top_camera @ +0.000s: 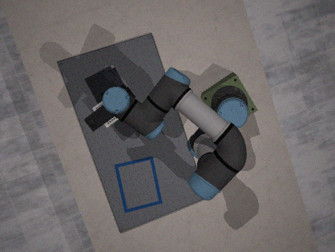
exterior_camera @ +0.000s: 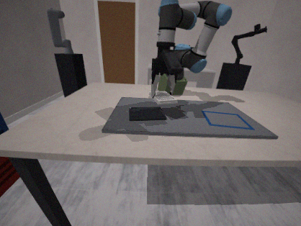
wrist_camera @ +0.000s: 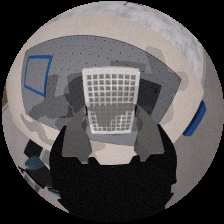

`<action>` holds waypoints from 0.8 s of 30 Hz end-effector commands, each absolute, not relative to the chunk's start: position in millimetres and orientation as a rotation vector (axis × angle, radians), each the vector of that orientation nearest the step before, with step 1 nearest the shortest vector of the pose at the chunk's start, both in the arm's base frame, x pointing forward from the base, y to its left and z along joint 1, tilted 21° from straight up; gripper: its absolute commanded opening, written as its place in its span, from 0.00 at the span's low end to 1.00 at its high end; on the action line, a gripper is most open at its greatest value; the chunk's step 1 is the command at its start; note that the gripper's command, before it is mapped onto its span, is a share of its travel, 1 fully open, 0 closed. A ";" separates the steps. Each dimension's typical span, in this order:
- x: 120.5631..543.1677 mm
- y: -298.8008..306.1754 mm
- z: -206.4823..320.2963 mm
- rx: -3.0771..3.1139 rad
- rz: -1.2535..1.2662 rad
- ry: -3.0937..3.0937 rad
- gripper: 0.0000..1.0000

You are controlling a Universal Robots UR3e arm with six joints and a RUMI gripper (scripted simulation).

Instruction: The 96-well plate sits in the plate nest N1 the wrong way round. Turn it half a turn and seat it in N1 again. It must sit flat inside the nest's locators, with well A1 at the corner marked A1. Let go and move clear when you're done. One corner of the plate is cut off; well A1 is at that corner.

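The white 96-well plate (top_camera: pixel 111 121) (exterior_camera: pixel 165 97) (wrist_camera: pixel 111 71) is held above the grey board, off the nest. My gripper (exterior_camera: pixel 163 95) (wrist_camera: pixel 111 105) is shut on it, with one finger at each long side. Nest N1 (top_camera: pixel 100 82) (exterior_camera: pixel 147 114) (wrist_camera: pixel 149 95) is the black rectangle on the board, with a small light mark at one corner in the top view. It shows no plate in it. The wrist hides part of the nest and most of the plate in the top view. The plate's cut corner cannot be made out.
A blue rectangle outline (top_camera: pixel 121 189) (exterior_camera: pixel 232 127) (wrist_camera: pixel 48 76) is marked on the grey board (top_camera: pixel 80 68) (exterior_camera: pixel 119 122) (wrist_camera: pixel 100 45), at the other end from the nest. The arm's green base plate (top_camera: pixel 250 103) stands beside the board on the table.
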State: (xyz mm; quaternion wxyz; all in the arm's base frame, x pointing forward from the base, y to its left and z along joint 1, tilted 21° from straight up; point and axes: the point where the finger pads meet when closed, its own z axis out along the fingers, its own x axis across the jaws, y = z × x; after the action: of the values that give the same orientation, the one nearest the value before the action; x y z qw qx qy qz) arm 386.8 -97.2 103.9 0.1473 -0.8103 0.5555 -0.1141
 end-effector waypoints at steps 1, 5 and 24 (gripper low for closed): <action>388.5 -117.3 103.0 -2.332 -0.329 1.596 0.00; 388.7 -123.9 102.5 -2.332 -0.329 1.597 0.00; 390.2 -164.2 99.5 -2.332 -0.329 1.597 0.00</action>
State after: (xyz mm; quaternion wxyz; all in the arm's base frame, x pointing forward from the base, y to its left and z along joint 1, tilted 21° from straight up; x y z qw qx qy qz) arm 389.4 -160.8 99.0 0.1476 -0.8105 0.5553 -0.1139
